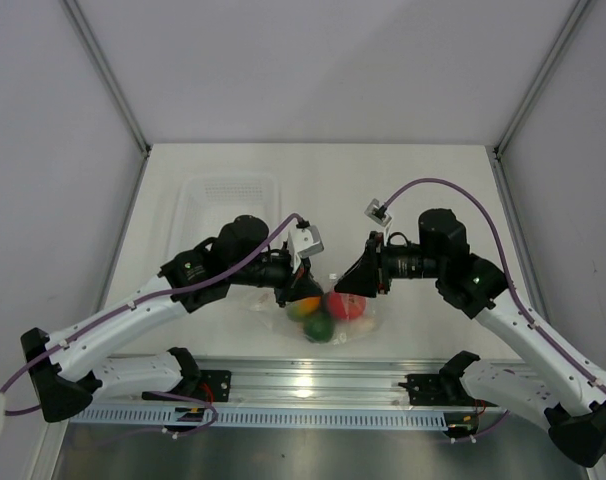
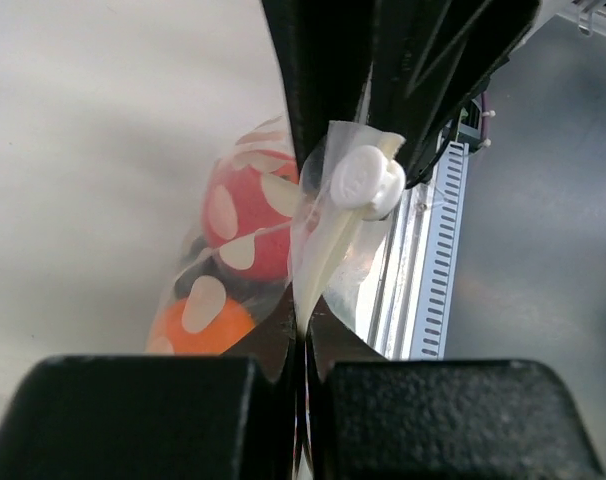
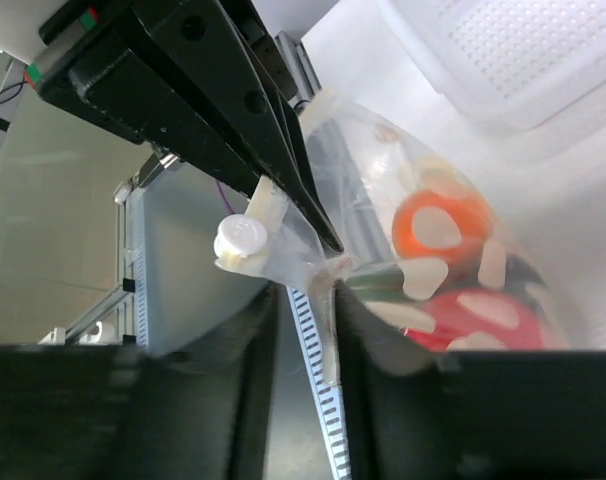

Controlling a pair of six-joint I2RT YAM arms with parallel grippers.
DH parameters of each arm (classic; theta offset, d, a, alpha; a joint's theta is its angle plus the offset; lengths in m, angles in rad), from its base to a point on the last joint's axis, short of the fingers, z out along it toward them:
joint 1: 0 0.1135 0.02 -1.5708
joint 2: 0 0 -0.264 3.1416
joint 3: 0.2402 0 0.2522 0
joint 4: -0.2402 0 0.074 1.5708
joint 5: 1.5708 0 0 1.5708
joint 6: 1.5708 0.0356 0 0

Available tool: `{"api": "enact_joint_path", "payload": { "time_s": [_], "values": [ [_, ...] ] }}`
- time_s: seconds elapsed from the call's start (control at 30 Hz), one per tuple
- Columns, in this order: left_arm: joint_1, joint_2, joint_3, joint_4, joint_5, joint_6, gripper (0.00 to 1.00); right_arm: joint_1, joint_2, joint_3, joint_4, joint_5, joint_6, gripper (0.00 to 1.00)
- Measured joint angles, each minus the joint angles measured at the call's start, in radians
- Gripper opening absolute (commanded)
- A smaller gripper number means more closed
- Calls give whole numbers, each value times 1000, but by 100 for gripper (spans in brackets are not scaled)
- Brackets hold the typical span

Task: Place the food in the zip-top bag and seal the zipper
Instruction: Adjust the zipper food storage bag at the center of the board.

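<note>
The zip-top bag [image 1: 335, 322] lies between the two arms near the front rail, with the food inside: orange [image 3: 438, 225], red [image 3: 488, 310] and a dark green piece [image 1: 320, 328]. My left gripper [image 2: 303, 335] is shut on the bag's zipper [image 2: 319, 258] edge, pinching the clear film flat. A white round tab [image 2: 363, 180] sits on that edge beside the right gripper's black fingers. My right gripper [image 3: 308, 292] faces the left one with its jaws a little apart. The zipper strip [image 3: 329, 312] lies in that gap against one finger. In the top view the left gripper [image 1: 307, 289] and right gripper [image 1: 343, 284] meet above the bag.
A white perforated tray [image 1: 198, 200] stands behind the left arm. The aluminium rail [image 1: 313, 380] with the arm bases runs along the near edge just in front of the bag. Grey walls close in the table on three sides.
</note>
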Motion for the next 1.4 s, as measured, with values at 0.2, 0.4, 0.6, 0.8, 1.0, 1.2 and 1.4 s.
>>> {"api": "enact_joint_path", "payload": {
  "time_s": [0.2,0.4,0.6,0.8,1.0,1.2,1.4],
  "values": [
    [1,2,0,-5,36,0,1,-1,-12,6,-57,9,-90,39],
    [9,29,0,-3,130,-5,1,-1,-81,-8,-34,-11,-137,41],
    [17,48,1,-2,208,-8,1,2,-95,-22,17,-55,-168,27],
    [32,48,1,8,251,-27,1,16,-87,-58,35,-77,-182,27],
    [44,49,1,14,283,-35,1,19,-113,-78,40,-79,-184,24],
    [47,49,1,34,313,-46,1,32,-104,-101,121,-89,-150,10],
    [50,54,1,38,335,-52,1,59,-61,-116,194,-87,-106,9]
  ]
}}
